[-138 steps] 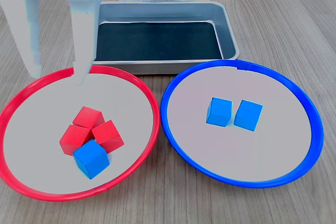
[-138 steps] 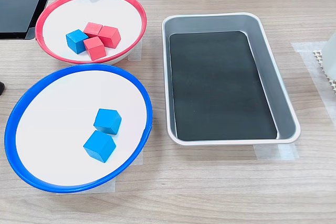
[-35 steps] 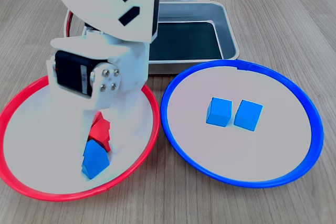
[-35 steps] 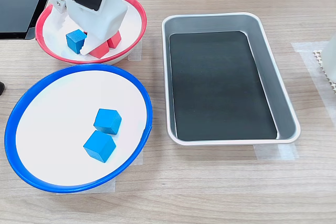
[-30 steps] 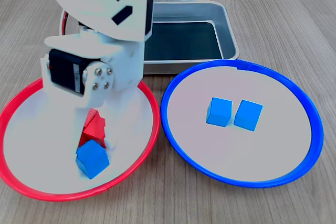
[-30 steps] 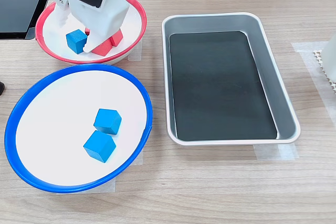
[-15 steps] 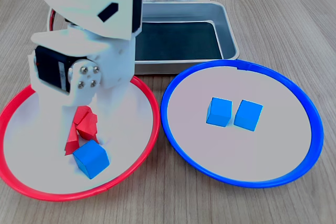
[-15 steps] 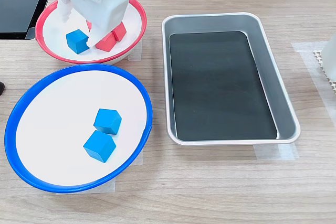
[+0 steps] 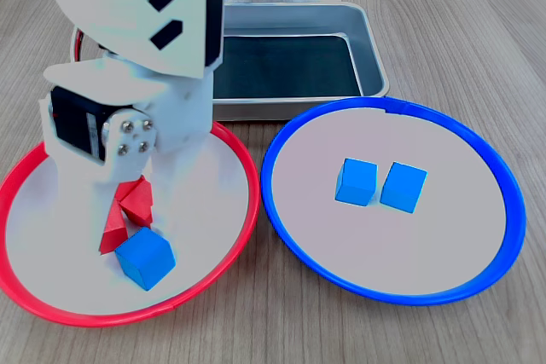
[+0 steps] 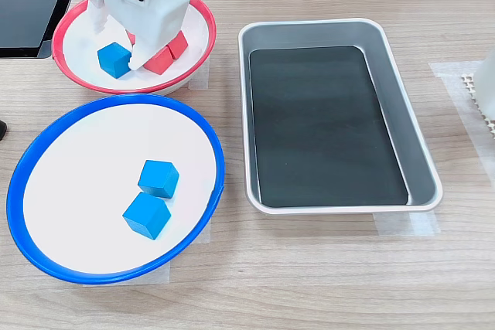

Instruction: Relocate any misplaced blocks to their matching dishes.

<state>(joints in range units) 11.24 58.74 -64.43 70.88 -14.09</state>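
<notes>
a lone blue cube [image 9: 145, 259] [image 10: 114, 59] sits in the red-rimmed dish [image 9: 223, 245] [image 10: 197, 11], toward the near rim in the first exterior view, with red cubes [image 9: 130, 210] [image 10: 165, 55] bunched just beside it and partly hidden by the arm. the white gripper [image 10: 114, 40] hangs down into that dish with its jaws spread apart, the fingers down among the red cubes and the blue cube just outside the jaws; whether either finger touches the cube i cannot tell. in the blue-rimmed dish [image 9: 503, 185] [image 10: 46, 141] next to it two more blue cubes [image 9: 380, 183] [image 10: 152, 197] lie side by side. a grey metal tray [image 9: 371, 57] [image 10: 402, 121] with a dark floor stands beyond the dishes on the wooden desk [image 9: 478, 40] [image 10: 325, 284].
</notes>
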